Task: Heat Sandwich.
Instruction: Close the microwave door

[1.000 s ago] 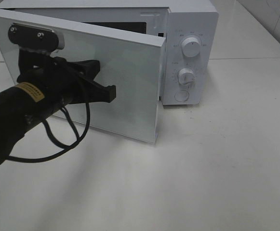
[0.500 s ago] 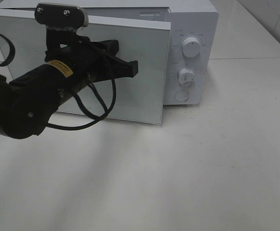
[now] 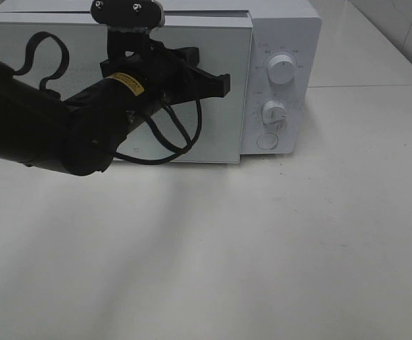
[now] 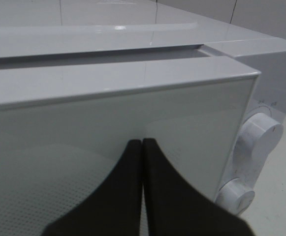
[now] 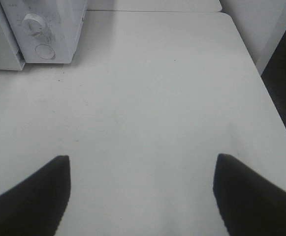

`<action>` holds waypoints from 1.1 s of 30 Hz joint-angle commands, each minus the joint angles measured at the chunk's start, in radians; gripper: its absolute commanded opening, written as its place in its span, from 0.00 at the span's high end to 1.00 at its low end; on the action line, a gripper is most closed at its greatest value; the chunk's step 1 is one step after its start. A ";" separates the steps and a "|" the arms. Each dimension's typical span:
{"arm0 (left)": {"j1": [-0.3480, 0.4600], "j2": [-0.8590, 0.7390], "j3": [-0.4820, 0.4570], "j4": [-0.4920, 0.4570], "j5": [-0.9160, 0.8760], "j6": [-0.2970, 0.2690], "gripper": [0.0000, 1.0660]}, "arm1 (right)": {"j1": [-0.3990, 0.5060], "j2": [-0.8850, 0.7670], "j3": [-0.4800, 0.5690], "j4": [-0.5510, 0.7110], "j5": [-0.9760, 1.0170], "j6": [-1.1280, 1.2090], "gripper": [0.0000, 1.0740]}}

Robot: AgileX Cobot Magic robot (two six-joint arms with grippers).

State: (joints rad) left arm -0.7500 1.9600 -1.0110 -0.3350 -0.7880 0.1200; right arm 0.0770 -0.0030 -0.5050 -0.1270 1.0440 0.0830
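The white microwave [image 3: 282,35] stands at the back of the table. Its glass door [image 3: 216,138] lies flat against the front, closed or very nearly so. My left gripper [image 3: 224,85] is shut, fingertips together, and rests against the door's upper right part. The left wrist view shows the same closed tips [image 4: 142,143] on the door [image 4: 74,128]. My right gripper [image 5: 142,164] is open over bare table with nothing between its fingers [image 5: 32,196], to the right of the microwave [image 5: 44,29]. It does not show in the exterior view. The sandwich is hidden.
Two round dials [image 3: 281,69] [image 3: 274,112] and a round button [image 3: 267,141] sit on the microwave's right panel. The white table [image 3: 262,255] spreads in front, and its right edge [image 5: 261,83] drops off to dark floor.
The door has swung from well open to flat against the microwave. My left arm moved up and to the right with it, fingertips staying on the glass.
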 commanded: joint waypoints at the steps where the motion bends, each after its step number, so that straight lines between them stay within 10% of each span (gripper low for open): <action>1: -0.002 0.023 -0.044 -0.018 0.000 0.005 1.00 | -0.008 -0.028 0.001 0.001 -0.006 -0.005 0.29; 33: 0.035 0.097 -0.192 -0.035 0.058 0.012 1.00 | -0.008 -0.028 0.001 0.000 -0.006 -0.002 0.29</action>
State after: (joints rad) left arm -0.7420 2.0600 -1.1830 -0.2890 -0.6970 0.1350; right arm 0.0770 -0.0030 -0.5050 -0.1270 1.0440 0.0830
